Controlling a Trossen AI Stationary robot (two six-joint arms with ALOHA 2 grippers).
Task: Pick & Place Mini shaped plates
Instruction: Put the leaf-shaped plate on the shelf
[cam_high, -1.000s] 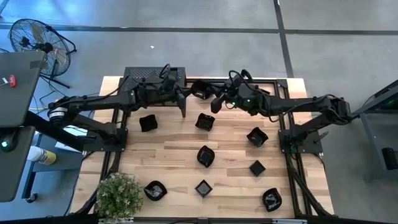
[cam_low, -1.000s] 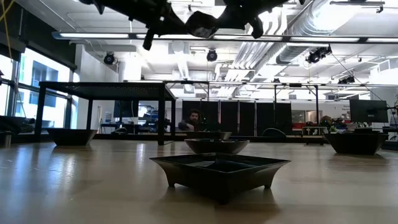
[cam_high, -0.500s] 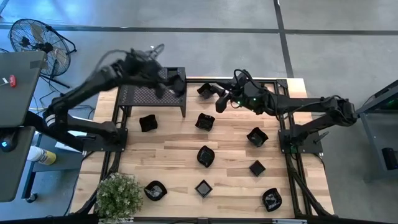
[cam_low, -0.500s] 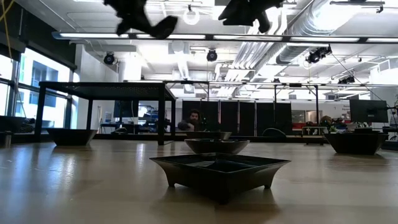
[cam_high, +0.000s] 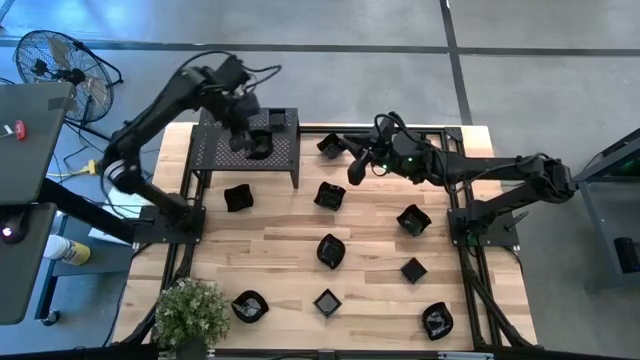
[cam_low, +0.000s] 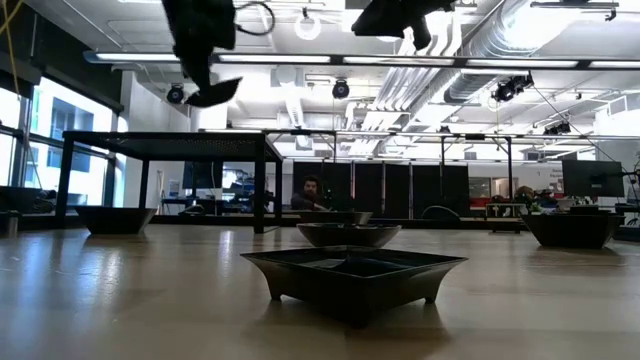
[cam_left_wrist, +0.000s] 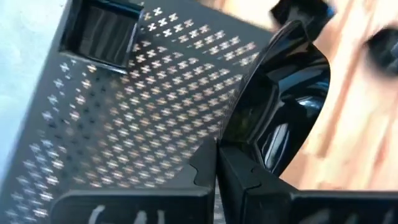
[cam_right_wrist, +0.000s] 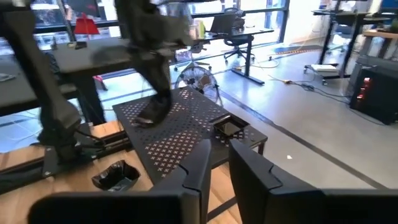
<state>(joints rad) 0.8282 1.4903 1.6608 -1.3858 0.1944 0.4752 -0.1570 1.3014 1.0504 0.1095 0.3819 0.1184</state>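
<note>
My left gripper hovers over the black perforated shelf, shut on a glossy black mini plate with a rounded rim. A square plate sits on the shelf's far right corner. Several more black mini plates lie on the wooden table, among them one at the far edge, one below it and one under the shelf's near side. My right gripper hangs open above the table's far middle, beside the far-edge plate and touching nothing. My left gripper pinches the plate by its rim between the two fingers, coming from above and pointing down. The plate hangs tilted below the fingers, lifted clear above the shelf top.
A potted plant stands at the table's near left corner. The arm mounts' black frames run along both table sides. Bare wood lies between the plates. A person sits far off in the room behind.
My left gripper has swung from the table's far middle toward the left, over the shelf, carrying the plate with it and tipping to point down. The plate has dropped lower toward the shelf top. My right gripper has stayed near the far middle.
</note>
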